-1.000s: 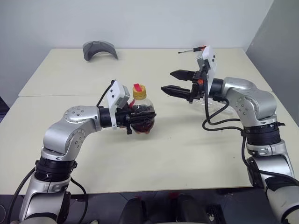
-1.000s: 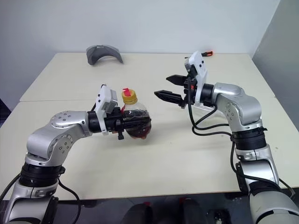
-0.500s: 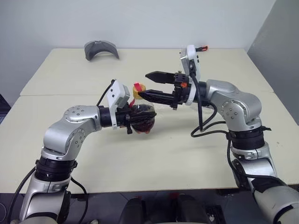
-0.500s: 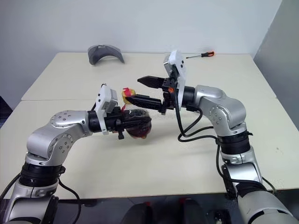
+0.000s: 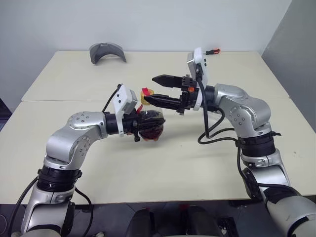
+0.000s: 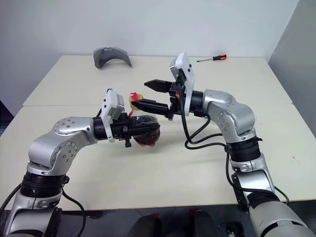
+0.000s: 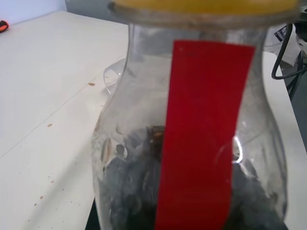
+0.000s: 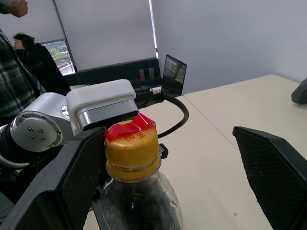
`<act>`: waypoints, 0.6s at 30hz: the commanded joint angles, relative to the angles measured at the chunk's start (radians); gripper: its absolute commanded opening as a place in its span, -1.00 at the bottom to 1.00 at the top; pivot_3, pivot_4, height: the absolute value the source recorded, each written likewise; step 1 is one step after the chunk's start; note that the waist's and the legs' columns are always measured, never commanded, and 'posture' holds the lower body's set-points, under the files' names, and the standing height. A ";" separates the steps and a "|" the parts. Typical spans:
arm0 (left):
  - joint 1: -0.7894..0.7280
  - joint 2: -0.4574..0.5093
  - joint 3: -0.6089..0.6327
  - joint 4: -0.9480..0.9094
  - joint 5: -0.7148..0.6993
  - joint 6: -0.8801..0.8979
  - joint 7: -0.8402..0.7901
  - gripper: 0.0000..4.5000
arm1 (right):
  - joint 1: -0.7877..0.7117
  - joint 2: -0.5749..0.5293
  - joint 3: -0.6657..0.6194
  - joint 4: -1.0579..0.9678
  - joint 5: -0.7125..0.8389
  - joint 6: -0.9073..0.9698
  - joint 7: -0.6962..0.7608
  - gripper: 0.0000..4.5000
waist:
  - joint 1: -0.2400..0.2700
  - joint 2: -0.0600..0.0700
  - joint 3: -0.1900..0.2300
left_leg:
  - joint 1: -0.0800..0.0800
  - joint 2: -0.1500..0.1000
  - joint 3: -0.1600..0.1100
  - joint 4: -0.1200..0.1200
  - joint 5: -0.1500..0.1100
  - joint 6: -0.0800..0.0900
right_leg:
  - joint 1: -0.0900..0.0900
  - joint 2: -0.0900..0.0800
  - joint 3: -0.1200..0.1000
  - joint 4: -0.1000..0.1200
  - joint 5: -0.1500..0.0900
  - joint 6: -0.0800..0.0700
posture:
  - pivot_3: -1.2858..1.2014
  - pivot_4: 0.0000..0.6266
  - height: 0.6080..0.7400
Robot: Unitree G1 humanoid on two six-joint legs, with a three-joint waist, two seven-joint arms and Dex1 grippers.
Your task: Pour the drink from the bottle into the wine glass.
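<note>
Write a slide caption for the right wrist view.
Open right claw straddles the yellow cap of the bottle.

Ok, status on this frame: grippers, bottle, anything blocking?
Left gripper shut on bottle, held upright, yellow cap on. Right gripper open, straddling the cap. Nothing blocking.

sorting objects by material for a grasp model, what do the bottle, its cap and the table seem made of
Bottle: clear glossy plastic, probably; see-through walls with highlights, dark drink inside.
Cap: matte yellow plastic, apparently moulded, with a red strip across its top.
Table: smooth cream matte top, perhaps laminate; the look leaves it open.
</note>
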State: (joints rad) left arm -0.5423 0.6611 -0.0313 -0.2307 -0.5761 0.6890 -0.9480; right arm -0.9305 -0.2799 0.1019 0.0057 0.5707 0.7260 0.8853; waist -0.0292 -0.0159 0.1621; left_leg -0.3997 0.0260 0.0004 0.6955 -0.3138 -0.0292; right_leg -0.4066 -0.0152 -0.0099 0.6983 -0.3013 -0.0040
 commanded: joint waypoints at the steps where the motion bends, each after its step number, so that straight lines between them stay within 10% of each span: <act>1: -0.014 -0.001 0.033 -0.031 -0.012 -0.030 -0.006 -0.51 | -0.014 -0.061 -0.022 0.026 -0.036 -0.030 0.014 1.00 | 0.000 0.000 0.000 | 0.000 0.000 0.000 0.000 0.000 0.000 | 0.000 0.000 0.000 0.000 0.000 0.000 | 0.03 -0.52 1.00; 18: -0.037 -0.014 0.019 -0.016 -0.008 -0.032 -0.016 -0.51 | 0.017 -0.154 -0.052 -0.005 0.005 0.001 0.087 1.00 | 0.001 0.000 0.000 | 0.000 0.000 0.000 0.000 0.000 0.000 | 0.000 0.000 0.000 0.000 0.000 0.000 | 0.03 -0.52 1.00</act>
State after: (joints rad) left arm -0.5529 0.6509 -0.0315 -0.2247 -0.5734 0.6842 -0.9535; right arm -0.9084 -0.4304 0.0782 0.0630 0.5301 0.7140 0.9424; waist -0.0286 -0.0159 0.1621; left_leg -0.3999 0.0259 0.0006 0.6955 -0.3139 -0.0291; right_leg -0.4065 -0.0155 -0.0099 0.6982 -0.3013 -0.0040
